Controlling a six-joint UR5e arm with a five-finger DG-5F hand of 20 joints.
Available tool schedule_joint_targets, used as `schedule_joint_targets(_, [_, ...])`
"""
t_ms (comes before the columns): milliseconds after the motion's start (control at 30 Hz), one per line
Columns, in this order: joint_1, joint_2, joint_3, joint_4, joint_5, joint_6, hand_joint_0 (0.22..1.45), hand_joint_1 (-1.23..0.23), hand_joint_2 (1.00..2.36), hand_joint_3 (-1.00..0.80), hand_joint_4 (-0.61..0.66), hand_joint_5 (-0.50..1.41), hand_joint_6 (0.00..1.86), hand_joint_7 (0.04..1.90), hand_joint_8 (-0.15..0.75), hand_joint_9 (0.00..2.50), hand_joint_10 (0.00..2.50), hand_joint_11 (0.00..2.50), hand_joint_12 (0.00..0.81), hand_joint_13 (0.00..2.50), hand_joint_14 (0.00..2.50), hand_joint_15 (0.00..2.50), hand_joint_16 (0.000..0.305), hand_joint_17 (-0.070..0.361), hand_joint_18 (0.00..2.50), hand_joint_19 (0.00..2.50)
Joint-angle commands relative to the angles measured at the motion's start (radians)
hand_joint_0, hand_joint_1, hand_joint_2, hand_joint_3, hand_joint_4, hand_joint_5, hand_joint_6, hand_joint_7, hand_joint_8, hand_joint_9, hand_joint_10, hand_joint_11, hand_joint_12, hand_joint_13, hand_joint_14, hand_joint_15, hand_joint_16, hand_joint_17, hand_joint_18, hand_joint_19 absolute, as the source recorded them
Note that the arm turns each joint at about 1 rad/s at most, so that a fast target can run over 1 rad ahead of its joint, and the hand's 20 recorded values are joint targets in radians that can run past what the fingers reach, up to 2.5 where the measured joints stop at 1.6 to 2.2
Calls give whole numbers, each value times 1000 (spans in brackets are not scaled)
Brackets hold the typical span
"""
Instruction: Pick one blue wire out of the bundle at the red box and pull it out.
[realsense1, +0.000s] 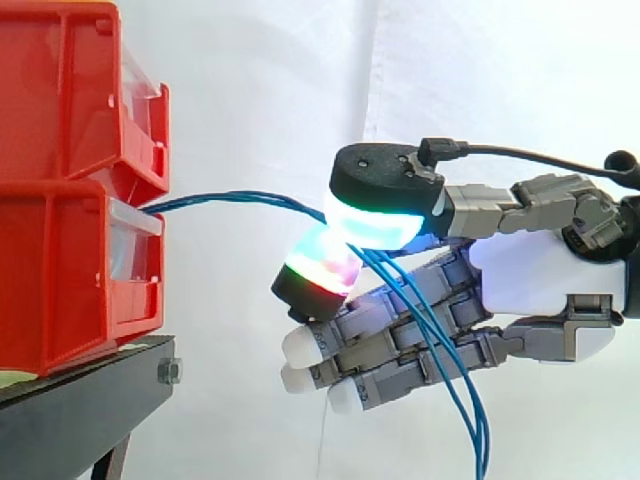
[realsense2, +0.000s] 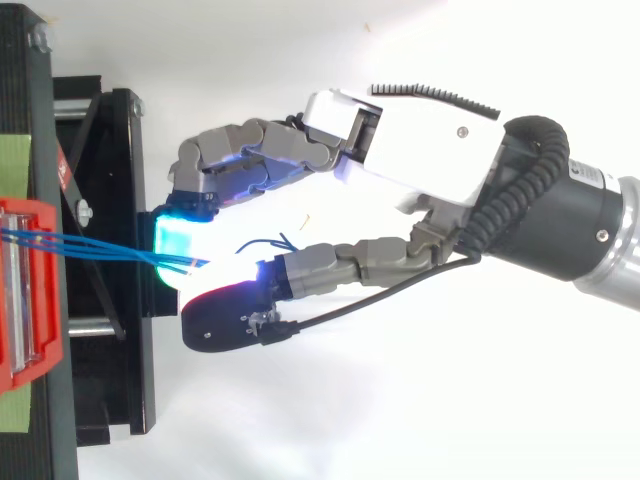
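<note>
hand (realsense1: 545, 275): beside the red box (realsense1: 70, 280), pinching the blue wires (realsense1: 240, 196) between its pads (realsense1: 375, 220).
blue wires: run from the red box to the hand.
hidden: how many are pinched; their ends.

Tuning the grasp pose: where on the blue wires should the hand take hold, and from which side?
Probably the free span of the blue wires just off the red box, where they run near level before drooping. Come from the side away from the box, pads above and below, as the hand pinches now.
</note>
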Motion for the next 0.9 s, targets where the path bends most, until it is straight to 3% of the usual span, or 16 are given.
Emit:
schedule_joint_targets(0, [-1,0,0,0,0,0,686,-872,1017,-248,402,-70,501,1282,234,971,24,549,354,456,11,246,55,124,343,390])
schedule_joint_targets(233, [-1,0,0,0,0,0,652,-891,1006,-416,480,-49,503,1268,219,989,17,411,347,461,11,232,56,125,345,408])
schedule_joint_targets(400, [-1,0,0,2,0,-2,644,-736,1018,-213,480,-33,504,1228,212,1057,17,362,340,491,10,234,54,122,355,428])
schedule_joint_targets(700, [-1,0,0,0,0,-3,675,-668,1011,-117,493,-45,504,999,230,1067,13,303,356,501,9,217,59,133,366,429])
schedule_joint_targets(867, [-2,-1,0,2,-1,-3,697,-750,1017,-126,371,-67,502,1224,234,993,22,471,351,473,11,244,55,124,341,422])
